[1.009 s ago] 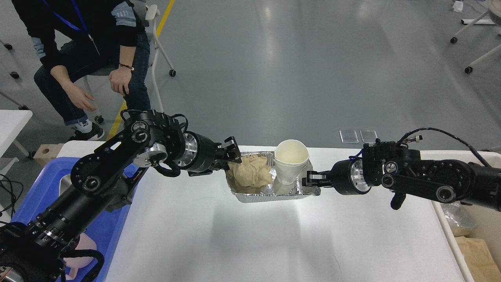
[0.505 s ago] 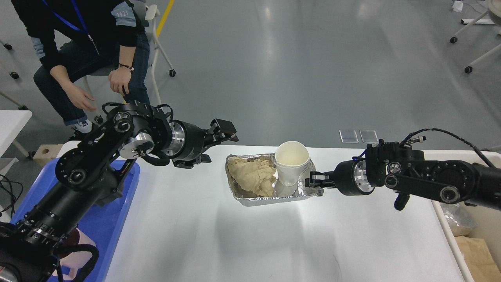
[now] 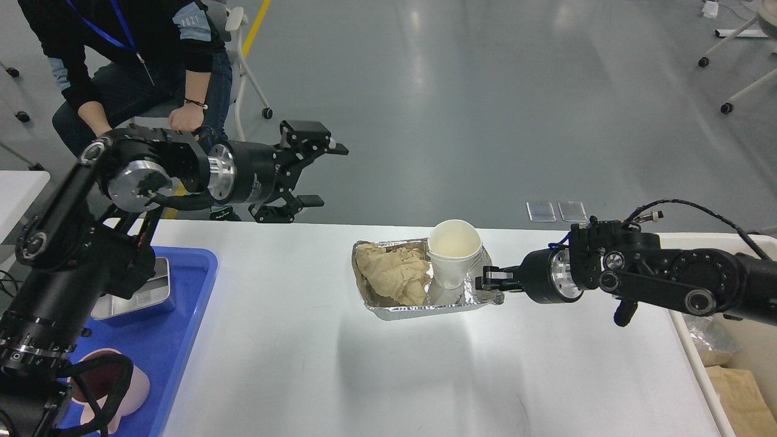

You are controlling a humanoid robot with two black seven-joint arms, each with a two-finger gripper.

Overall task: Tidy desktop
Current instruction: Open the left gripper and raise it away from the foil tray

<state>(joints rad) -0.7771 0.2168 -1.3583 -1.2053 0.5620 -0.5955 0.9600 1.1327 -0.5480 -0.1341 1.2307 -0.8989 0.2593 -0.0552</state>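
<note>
Foil tray (image 3: 419,309) raised above mid-desktop (image 3: 340,376), holding crumpled brown paper (image 3: 394,280) and an upright white cup (image 3: 453,254).
Right gripper (image 3: 490,285) pinches the tray's right rim, fingers closed on it; left gripper (image 3: 315,173) hangs spread wide and empty, up-left of the tray, off the desktop's far edge.

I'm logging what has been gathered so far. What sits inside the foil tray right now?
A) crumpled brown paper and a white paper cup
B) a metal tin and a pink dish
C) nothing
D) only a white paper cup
A: the foil tray held above the desktop holds crumpled brown paper on its left side and an upright white paper cup on its right.
</note>
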